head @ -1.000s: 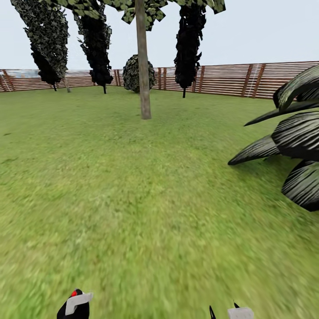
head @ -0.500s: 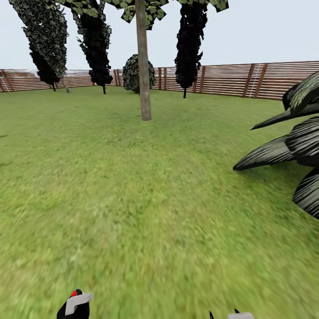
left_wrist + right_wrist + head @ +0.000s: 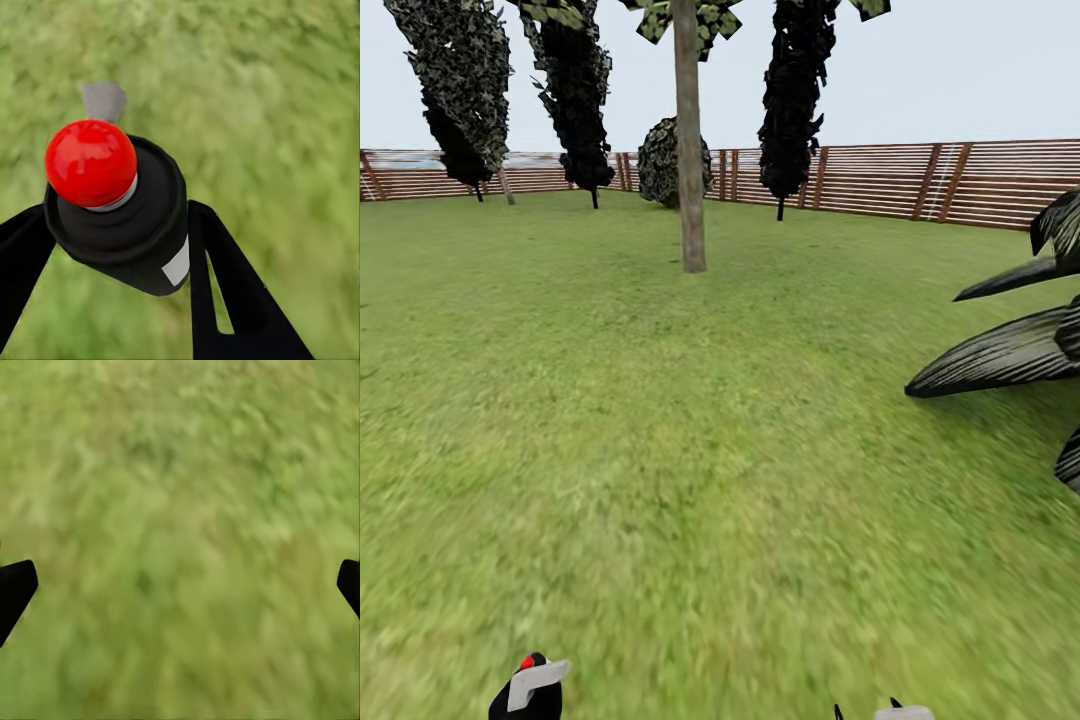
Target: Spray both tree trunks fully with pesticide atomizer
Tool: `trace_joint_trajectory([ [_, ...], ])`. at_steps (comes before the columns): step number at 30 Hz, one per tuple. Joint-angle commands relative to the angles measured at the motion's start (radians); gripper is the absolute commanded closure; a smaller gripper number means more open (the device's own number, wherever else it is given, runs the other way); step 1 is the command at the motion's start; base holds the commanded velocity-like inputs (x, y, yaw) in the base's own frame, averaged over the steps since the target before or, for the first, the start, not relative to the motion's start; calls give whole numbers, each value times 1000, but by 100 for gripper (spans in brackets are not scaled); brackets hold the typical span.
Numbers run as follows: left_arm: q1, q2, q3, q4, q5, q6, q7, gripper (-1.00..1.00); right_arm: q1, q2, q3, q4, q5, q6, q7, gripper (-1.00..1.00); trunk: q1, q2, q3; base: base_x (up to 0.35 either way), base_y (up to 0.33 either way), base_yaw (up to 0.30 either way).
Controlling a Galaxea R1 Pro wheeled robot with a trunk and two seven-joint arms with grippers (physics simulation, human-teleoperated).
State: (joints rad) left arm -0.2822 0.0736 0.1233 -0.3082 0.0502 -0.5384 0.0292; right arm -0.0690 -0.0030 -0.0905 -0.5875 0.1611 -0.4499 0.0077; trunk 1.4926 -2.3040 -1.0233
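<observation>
No text, number, brand or sign can be read anywhere. The pesticide atomizer [image 3: 120,217] carries a small pale patch on its black body, but that patch is blank.

Left gripper [image 3: 112,247] clamped, right gripper [image 3: 180,585] spread.

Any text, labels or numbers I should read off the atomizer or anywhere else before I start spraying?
None readable.
Atomizer in the left hand: a small pale patch on its black body, blank at this resolution, no letters or digits to make out.
Red knob on top: plain.
Fence, tree trunk, lawn: no signs or markings.
</observation>
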Motion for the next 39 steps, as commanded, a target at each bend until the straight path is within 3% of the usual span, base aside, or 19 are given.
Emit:
trace_joint_trajectory([
  [1, 0, 0, 0, 0, 0, 0, 0, 100, 0, 0, 0, 0, 0, 0, 0, -100, 0, 0, 0, 304, 170, 0],
  [16, 0, 0, -1, 0, -1, 0, 0, 100, 0, 0, 0, -2, -2, 0, 0, -100, 0, 0, 0, 320, 88, 7],
  [29, 0, 1, 1, 0, 3, 0, 0, 100, 0, 0, 0, -2, -2, 0, 1, -100, 0, 0, 0, 338, 1, 224],
  [39, 0, 2, 1, 0, 4, 0, 0, 100, 0, 0, 0, -2, -2, 0, 2, -100, 0, 0, 0, 339, 0, 27],
])
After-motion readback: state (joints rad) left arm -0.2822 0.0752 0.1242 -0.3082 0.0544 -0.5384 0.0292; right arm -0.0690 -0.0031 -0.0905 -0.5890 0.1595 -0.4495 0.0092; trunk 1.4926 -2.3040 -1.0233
